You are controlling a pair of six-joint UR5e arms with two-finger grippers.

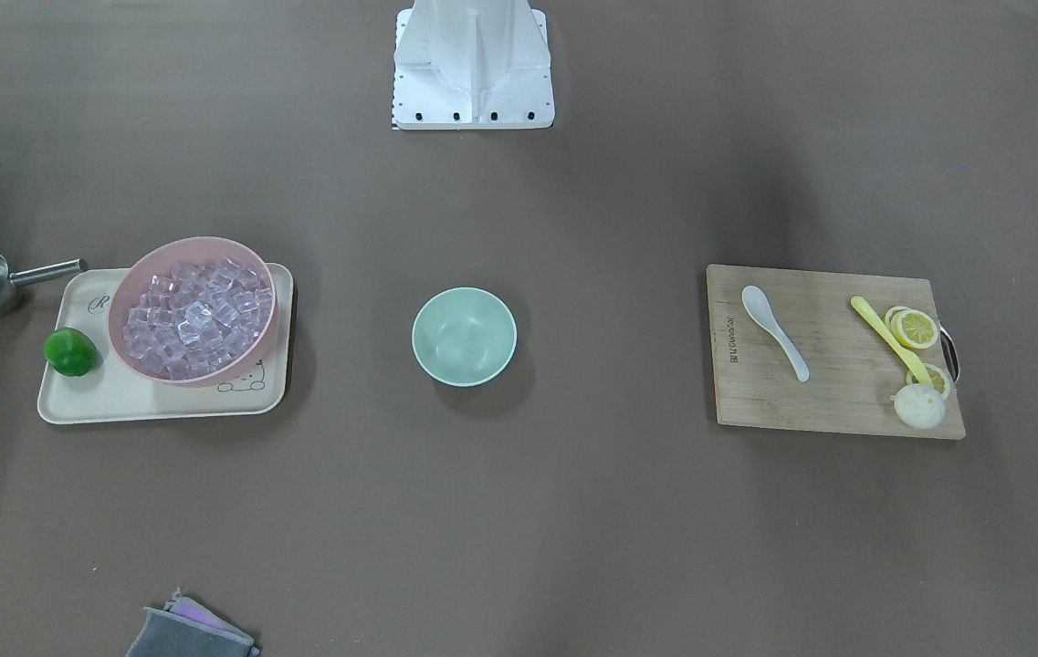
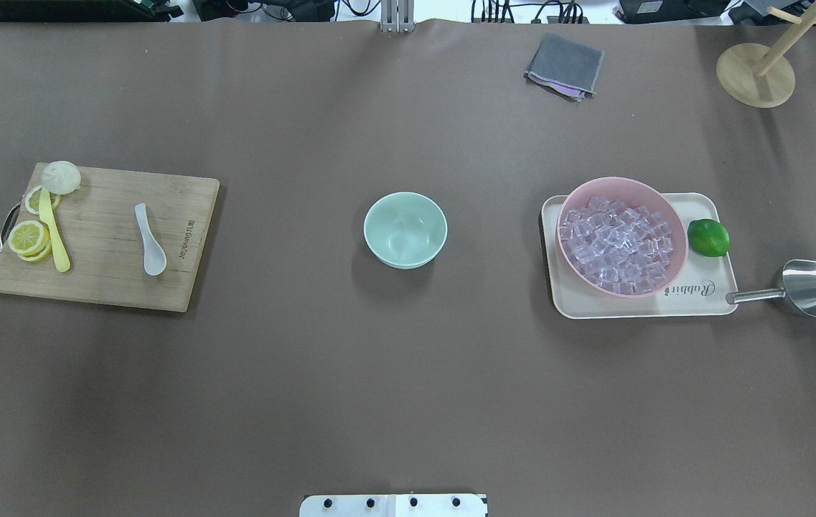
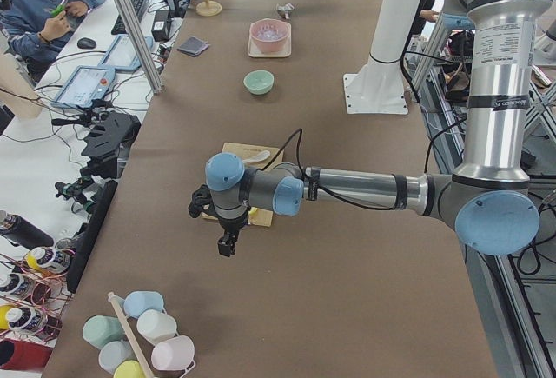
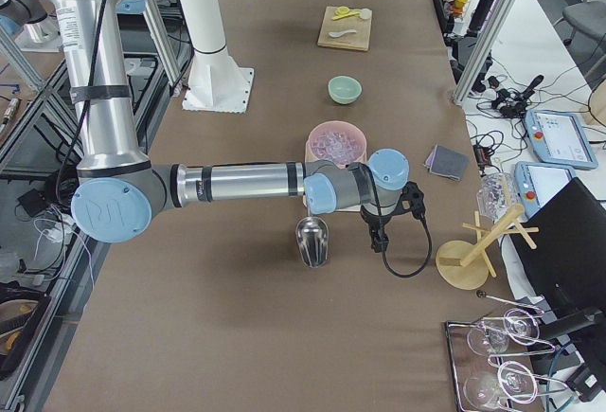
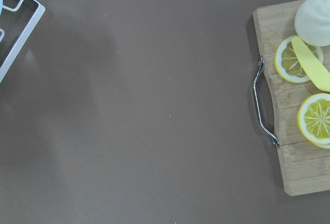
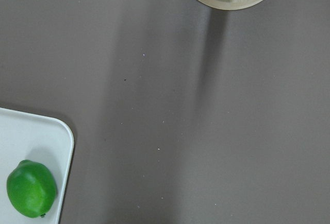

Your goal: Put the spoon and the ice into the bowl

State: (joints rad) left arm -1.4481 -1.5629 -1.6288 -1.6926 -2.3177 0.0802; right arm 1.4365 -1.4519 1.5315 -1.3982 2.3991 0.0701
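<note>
The white spoon (image 1: 774,330) (image 2: 150,239) lies on a wooden cutting board (image 2: 102,287). The mint-green bowl (image 1: 464,336) (image 2: 405,230) stands empty at the table's middle. The ice (image 1: 194,315) (image 2: 619,240) fills a pink bowl (image 2: 666,208) on a cream tray. My left gripper (image 3: 226,243) shows only in the exterior left view, hanging past the board's outer end. My right gripper (image 4: 380,241) shows only in the exterior right view, beyond the metal scoop. I cannot tell whether either is open or shut.
Lemon slices (image 2: 27,238), a slim yellow utensil (image 2: 53,230) and a white bun (image 2: 61,177) lie on the board. A green lime (image 2: 707,238) sits on the tray (image 2: 637,307). A metal scoop (image 2: 806,288) lies beside the tray. A grey cloth (image 2: 564,66) and a wooden stand (image 2: 755,75) are at the far edge.
</note>
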